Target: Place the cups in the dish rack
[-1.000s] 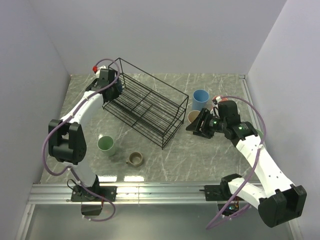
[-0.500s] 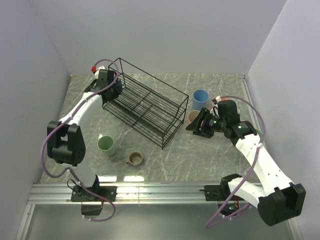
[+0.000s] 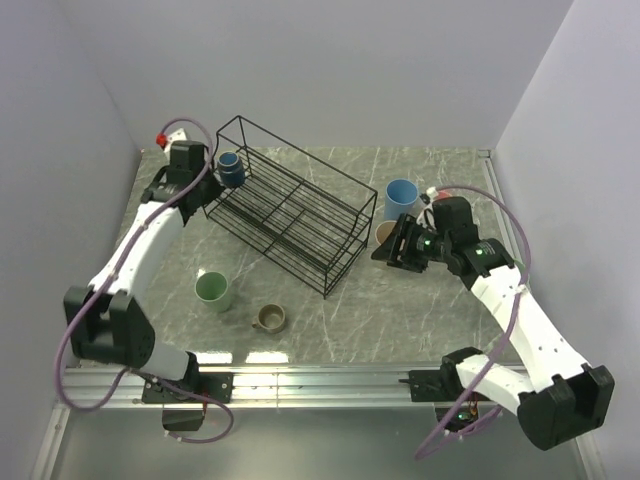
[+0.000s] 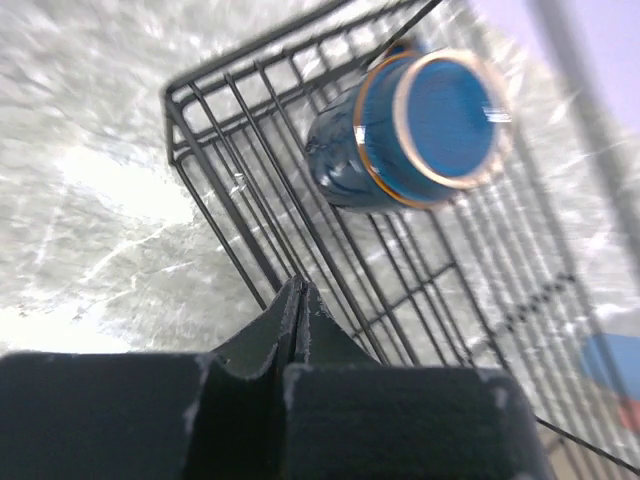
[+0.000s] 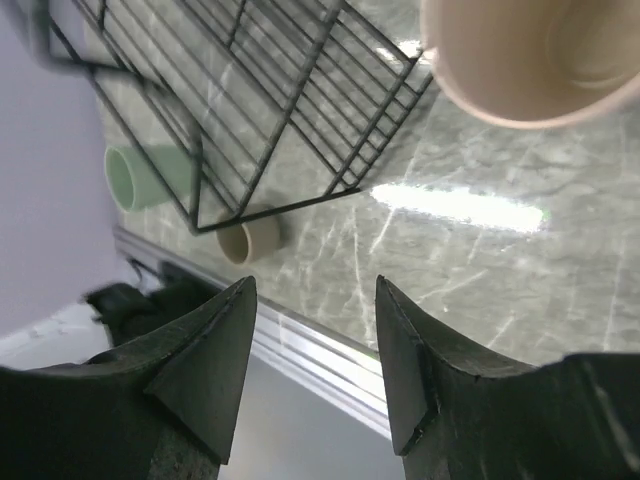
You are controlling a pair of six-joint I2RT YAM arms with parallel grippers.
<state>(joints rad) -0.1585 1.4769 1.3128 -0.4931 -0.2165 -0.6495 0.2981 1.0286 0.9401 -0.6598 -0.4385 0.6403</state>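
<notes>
- Since a second ago, the left arm has pulled up and back from the far-left end of the dish rack [image 3: 290, 215], uncovering the navy mug [image 3: 230, 168] that now sits inside that corner.
- Left gripper [image 4: 298, 295]: jaws pressed together with nothing between them. It hangs above the rack's end rim, with the mug just beyond it, apart from the fingers.
- Right gripper [image 5: 315, 290]: jaws about half open and empty, aimed low across the table [image 3: 350, 310]. The beige cup [image 5: 530, 60] stands upright just ahead of the fingertips, not yet between them.
- The step in hand looks like the right arm's reach for the beige cup. To do it well, centre the cup in the gap first. The wrist view shows it off to one side, so a straight push would likely catch the rim with one finger and tip it.
- Close on the wall below the rim, then lift clear before swinging over.
- Edges: the rack's near-right corner stands just left of the beige cup, and the blue cup [image 3: 402, 198] is close behind it. There is little side room, so lifting straight up seems the safest exit.
- Open room: most of the rack floor is bare, so a drop near its right end looks easy.
- The green cup [image 3: 213, 290] and the tan mug [image 3: 269, 318] wait on the table in front of the rack, within the left arm's side.
</notes>
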